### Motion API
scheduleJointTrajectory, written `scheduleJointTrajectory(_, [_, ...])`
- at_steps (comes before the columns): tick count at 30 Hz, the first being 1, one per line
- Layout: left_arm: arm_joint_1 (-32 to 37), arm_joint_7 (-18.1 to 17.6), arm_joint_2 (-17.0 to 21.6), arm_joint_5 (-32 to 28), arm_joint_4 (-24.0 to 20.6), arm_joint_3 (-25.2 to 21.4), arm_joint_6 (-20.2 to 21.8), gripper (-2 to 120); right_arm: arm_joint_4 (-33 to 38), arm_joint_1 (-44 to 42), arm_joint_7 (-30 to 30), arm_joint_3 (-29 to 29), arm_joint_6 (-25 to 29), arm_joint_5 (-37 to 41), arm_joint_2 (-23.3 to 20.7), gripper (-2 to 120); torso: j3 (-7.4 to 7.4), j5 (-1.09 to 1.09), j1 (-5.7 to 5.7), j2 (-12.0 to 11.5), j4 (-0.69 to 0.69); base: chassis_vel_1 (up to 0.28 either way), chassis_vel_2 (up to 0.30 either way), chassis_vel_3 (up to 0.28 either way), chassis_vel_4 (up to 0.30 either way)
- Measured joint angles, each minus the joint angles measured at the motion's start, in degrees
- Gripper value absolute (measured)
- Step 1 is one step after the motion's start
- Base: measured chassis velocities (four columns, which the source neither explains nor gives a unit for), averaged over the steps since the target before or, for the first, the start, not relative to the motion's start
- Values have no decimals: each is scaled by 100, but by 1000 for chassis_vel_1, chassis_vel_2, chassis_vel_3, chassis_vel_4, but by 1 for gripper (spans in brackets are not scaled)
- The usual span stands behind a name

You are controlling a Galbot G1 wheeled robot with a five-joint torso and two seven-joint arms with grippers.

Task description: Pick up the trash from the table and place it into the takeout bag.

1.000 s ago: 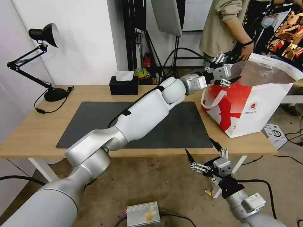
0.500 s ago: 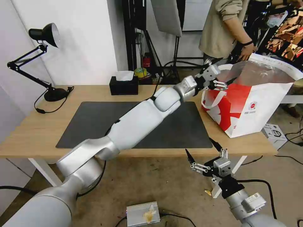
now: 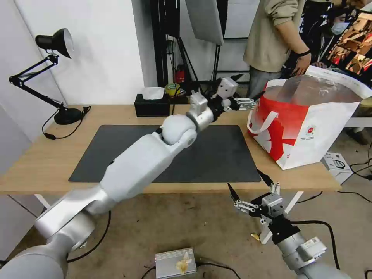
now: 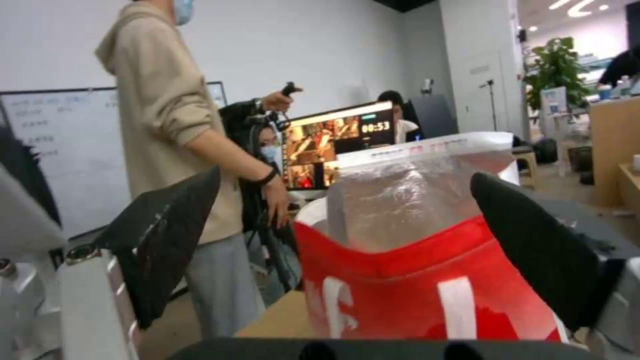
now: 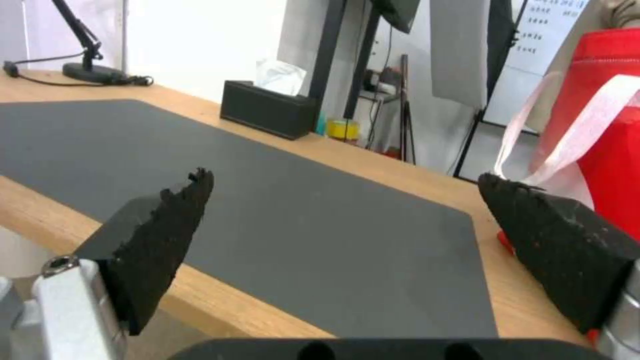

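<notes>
The left end effector point(image 3: 242, 97) has pulled back from the bag point(image 3: 306, 128) — a second ago it hung over the bag's open mouth, and now it sits clear of the near rim, over the far edge of the worktop point(image 3: 38, 162). Its fingers point(image 4: 167, 235) are spread wide with nothing between them, and the bag point(image 4: 427, 280) stands straight ahead of them, foil lining showing. I judge that a piece of trash has just been dropped in and the arm is retreating from the drop.

The mat point(image 3: 217, 155) below and behind the end effector lies bare; no bowl or cup is on it, so whatever trash there was looks to be already in the bag, though its inside is hidden from here.

The right end effector point(image 3: 250, 193) waits low, off the near edge of the worktop, released and holding nothing — the mat point(image 5: 267, 200) stretches ahead of it, the bag point(image 5: 600, 100) just to one side.
</notes>
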Motion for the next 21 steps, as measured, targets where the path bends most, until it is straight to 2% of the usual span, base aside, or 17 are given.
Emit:
scheduleJointTrajectory(7, [377,3,475,-56,-536,-414,144,100,0,0,0,0,0,0,0,100,0,1,0,0,0,0,0,0,0])
scheduleJointTrajectory(11, [1012,9,872,-4,-1105,-875,216,100,0,0,0,0,0,0,0,100,0,0,0,0,1,0,0,0,0])
scheduleJointTrajectory(12, [1012,9,872,-4,-1105,-875,216,100,0,0,0,0,0,0,0,100,0,0,0,0,1,0,0,0,0])
scheduleJointTrajectory(16, [1858,71,1245,95,-1622,-1590,249,100,0,0,0,0,0,0,0,100,0,-2,0,0,0,0,0,0,0])
scheduleJointTrajectory(17, [1858,71,1245,95,-1622,-1590,249,100,0,0,0,0,0,0,0,100,0,-2,0,0,0,0,0,0,0])
scheduleJointTrajectory(21, [2727,252,1670,174,-2061,-2571,249,100,0,0,0,-1,0,0,0,100,0,-1,0,0,1,0,0,0,0])
